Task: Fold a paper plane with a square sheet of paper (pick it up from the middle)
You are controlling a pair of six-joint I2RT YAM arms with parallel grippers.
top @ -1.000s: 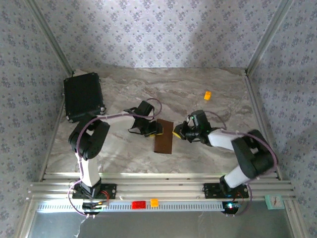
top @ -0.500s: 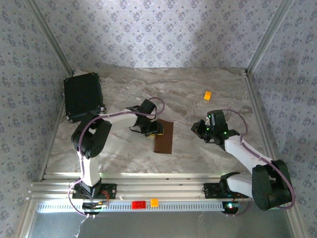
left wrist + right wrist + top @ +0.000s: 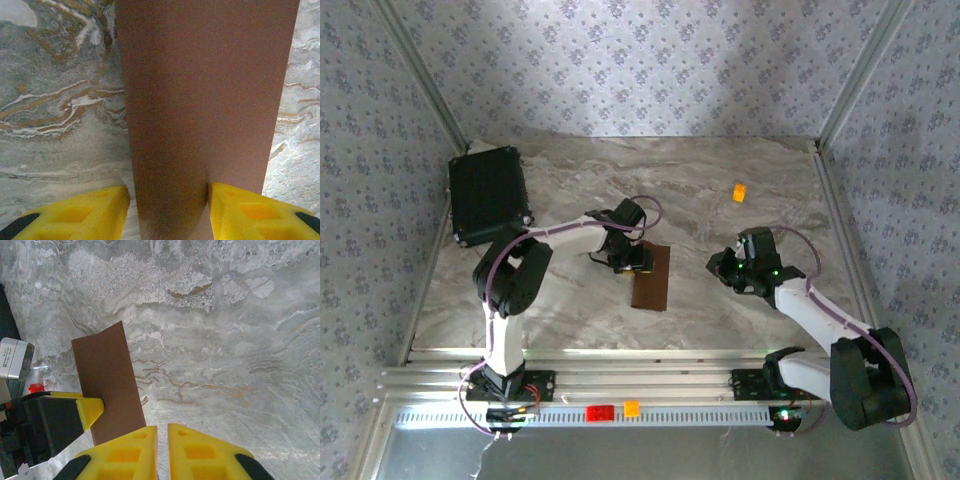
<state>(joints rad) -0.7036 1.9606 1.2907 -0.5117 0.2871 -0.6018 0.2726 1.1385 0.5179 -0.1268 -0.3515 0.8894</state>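
- Left pincer (image 3: 169, 194) half open, its fingers flanking one edge of the folded brown paper (image 3: 205, 90); cannot tell whether it grips.
- Right pincer (image 3: 162, 432) nearly closed, empty, over the marble tabletop (image 3: 240, 340).

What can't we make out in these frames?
Left wrist: paper runs off the top and bottom edges, so its ends are unseen. Whether the left end effector pinches or just straddles its edge is unclear.
Right wrist: paper's near end is hidden behind the right end effector.
Top: fold layers are too small to tell.
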